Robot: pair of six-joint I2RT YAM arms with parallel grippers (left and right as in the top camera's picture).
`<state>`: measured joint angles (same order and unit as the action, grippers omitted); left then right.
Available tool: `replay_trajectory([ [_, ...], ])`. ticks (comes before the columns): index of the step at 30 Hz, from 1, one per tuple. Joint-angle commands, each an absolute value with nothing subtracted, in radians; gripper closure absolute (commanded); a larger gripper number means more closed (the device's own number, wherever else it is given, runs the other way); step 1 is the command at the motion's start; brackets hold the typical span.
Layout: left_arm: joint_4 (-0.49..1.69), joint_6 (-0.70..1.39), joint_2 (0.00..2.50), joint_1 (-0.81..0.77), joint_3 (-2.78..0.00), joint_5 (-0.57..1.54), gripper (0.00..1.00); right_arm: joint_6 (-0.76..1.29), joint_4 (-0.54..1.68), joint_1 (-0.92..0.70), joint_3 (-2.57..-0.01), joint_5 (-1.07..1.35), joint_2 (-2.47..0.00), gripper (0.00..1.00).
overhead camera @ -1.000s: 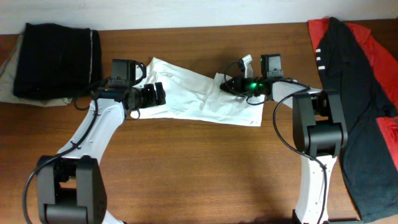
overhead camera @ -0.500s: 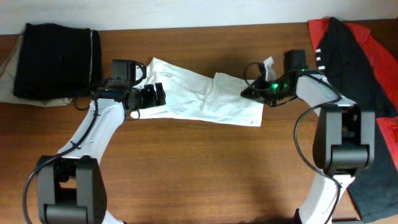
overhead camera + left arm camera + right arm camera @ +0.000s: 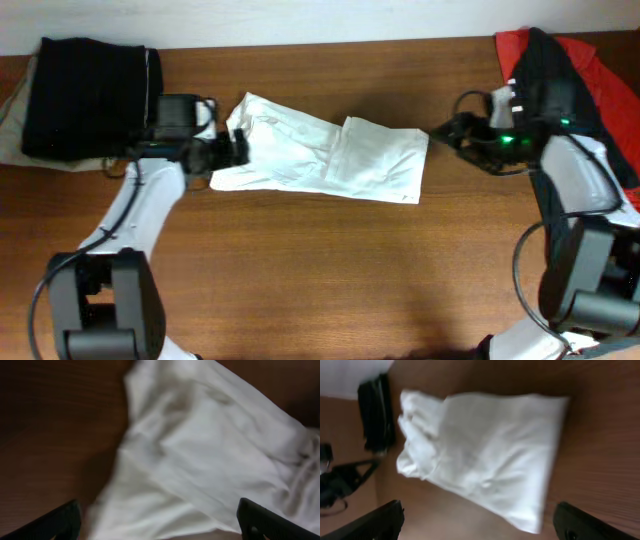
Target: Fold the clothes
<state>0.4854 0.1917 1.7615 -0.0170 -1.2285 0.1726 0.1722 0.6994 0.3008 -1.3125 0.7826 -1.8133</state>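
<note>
The white T-shirt (image 3: 325,160) lies folded into a long band across the middle of the table, and no print shows. It fills much of the left wrist view (image 3: 200,450) and lies flat in the right wrist view (image 3: 485,450). My left gripper (image 3: 238,148) (image 3: 160,527) hovers open over the shirt's left end with nothing between its fingers. Just beyond the shirt's right edge, my right gripper (image 3: 445,130) (image 3: 482,525) stands open and empty above bare wood. The black-and-red garment (image 3: 580,90) is spread at the far right of the table.
A folded black garment (image 3: 90,95) (image 3: 377,410) rests on a beige cloth (image 3: 15,130) at the back left. The wooden table (image 3: 320,270) shows bare wood in front of the shirt. The right arm's base stands to the left of the black-and-red garment.
My right gripper opened, let go of the shirt and drew back to the right, off its edge. The left gripper shifted a little to the left, staying open.
</note>
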Motion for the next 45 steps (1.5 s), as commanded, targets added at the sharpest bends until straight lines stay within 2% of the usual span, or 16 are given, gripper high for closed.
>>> replay_trajectory([
  [1, 0.474, 0.121, 1.760, 0.133, -1.229, 0.336, 0.01, 0.276, 0.701, 0.439, -1.314, 0.698, -1.805, 0.01],
  [4, 0.482, 0.084, 1.760, 0.152, -1.260, 0.429, 0.01, 0.308, 0.712, 0.498, -1.314, 0.698, -1.805, 0.01],
  [10, 0.921, 0.001, 1.821, 0.132, -1.647, 0.431, 0.01, 0.308, 0.722, 0.497, -1.314, 0.698, -1.805, 0.01],
  [11, 1.052, -0.055, 1.902, 0.121, -1.748, 0.432, 0.01, 0.308, 0.722, 0.497, -1.314, 0.698, -1.805, 0.01],
  [13, 1.131, -0.130, 2.039, 0.109, -1.804, 0.506, 0.01, 0.308, 0.722, 0.497, -1.314, 0.698, -1.805, 0.01],
  [15, 1.086, -0.130, 2.140, 0.123, -1.804, 0.524, 0.01, 0.308, 0.722, 0.497, -1.314, 0.698, -1.805, 0.01],
  [17, 1.041, -0.208, 2.212, 0.135, -1.804, 0.648, 0.01, 0.308, 0.722, 0.497, -1.314, 0.698, -1.805, 0.01],
  [22, 0.892, -0.207, 2.276, 0.138, -1.804, 0.647, 0.01, 0.308, 0.722, 0.497, -1.314, 0.698, -1.805, 0.02],
  [30, 0.873, -0.208, 2.361, 0.085, -1.808, 0.666, 0.01, 0.308, 0.722, 0.497, -1.314, 0.698, -1.805, 0.01],
  [34, 0.867, -0.189, 2.374, -0.005, -1.808, 0.522, 0.01, 0.308, 0.722, 0.497, -1.314, 0.698, -1.805, 0.01],
  [37, 0.848, -0.170, 2.418, -0.022, -1.808, 0.494, 0.03, 0.308, 0.722, 0.497, -1.314, 0.698, -1.805, 0.01],
  [39, 0.844, -0.130, 2.440, -0.022, -1.808, 0.401, 0.45, 0.308, 0.722, 0.497, -1.314, 0.698, -1.805, 0.01],
  [40, 0.842, -0.088, 2.440, -0.022, -1.808, 0.331, 0.76, 0.308, 0.722, 0.497, -1.314, 0.698, -1.805, 0.01],
  [41, 0.846, -0.075, 2.440, -0.020, -1.808, 0.305, 0.92, 0.308, 0.722, 0.497, -1.314, 0.698, -1.805, 0.01],
  [42, 0.851, -0.044, 2.440, -0.019, -1.808, 0.270, 0.99, 0.308, 0.722, 0.497, -1.314, 0.698, -1.805, 0.01],
  [45, 0.909, 0.032, 2.434, 0.004, -1.831, 0.167, 0.99, 0.308, 0.722, 0.497, -1.314, 0.697, -1.805, 0.01],
])
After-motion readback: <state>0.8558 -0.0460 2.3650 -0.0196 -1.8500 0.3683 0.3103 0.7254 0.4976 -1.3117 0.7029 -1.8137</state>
